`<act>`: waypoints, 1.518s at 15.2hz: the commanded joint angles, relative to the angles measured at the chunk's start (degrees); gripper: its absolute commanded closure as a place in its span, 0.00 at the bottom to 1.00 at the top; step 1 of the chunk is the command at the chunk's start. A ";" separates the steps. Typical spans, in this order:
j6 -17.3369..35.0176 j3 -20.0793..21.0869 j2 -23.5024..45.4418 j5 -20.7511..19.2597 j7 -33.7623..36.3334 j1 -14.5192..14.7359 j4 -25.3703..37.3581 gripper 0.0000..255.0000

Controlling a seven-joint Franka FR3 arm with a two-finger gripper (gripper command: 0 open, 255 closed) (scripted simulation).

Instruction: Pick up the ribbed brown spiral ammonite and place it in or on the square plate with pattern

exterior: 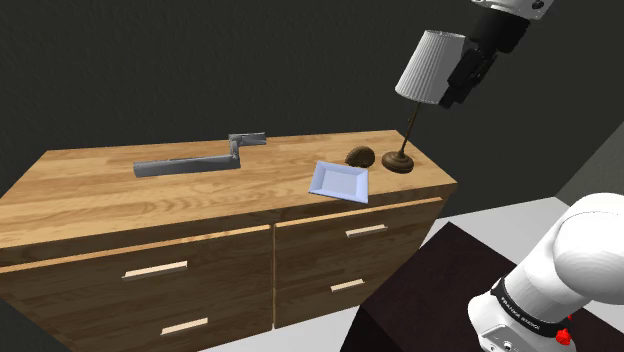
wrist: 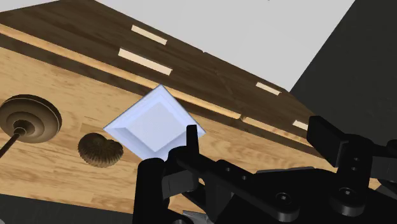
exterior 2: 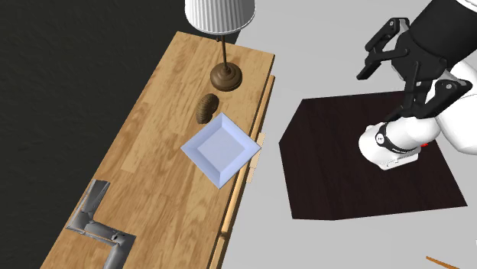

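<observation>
I am holding my claw (exterior 2: pixel 373 49) wide apart, high in the air. The brown ammonite (exterior: pixel 360 156) is sitting on the tabletop (exterior: pixel 120 195) between the pale plate (exterior: pixel 338 182) and the lamp (exterior: pixel 428 65).

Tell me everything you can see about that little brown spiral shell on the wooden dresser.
The ammonite is a small, dark brown coiled shell with fine ribs running across its spiral. It seems to lie flat on the wooden dresser top, between the round brown lamp base and a corner of the pale square plate. It is clear of the lamp base and very close to the plate; whether they touch cannot be told. The gripper, open, is high up and well away from it.
</observation>
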 commanded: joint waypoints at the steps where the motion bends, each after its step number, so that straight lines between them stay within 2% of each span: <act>1: 0.00 0.00 0.00 0.00 0.00 0.00 0.00 0.00; 7: 7.12 -6.99 6.29 -2.64 -10.96 0.08 -2.58 0.00; 13: 14.05 -13.84 15.82 -3.68 -22.03 0.79 -1.82 0.00; 18: 18.98 -19.20 25.83 -2.42 -31.74 1.93 1.36 0.00; 23: 22.42 -23.79 37.40 1.44 -42.17 3.08 6.82 0.00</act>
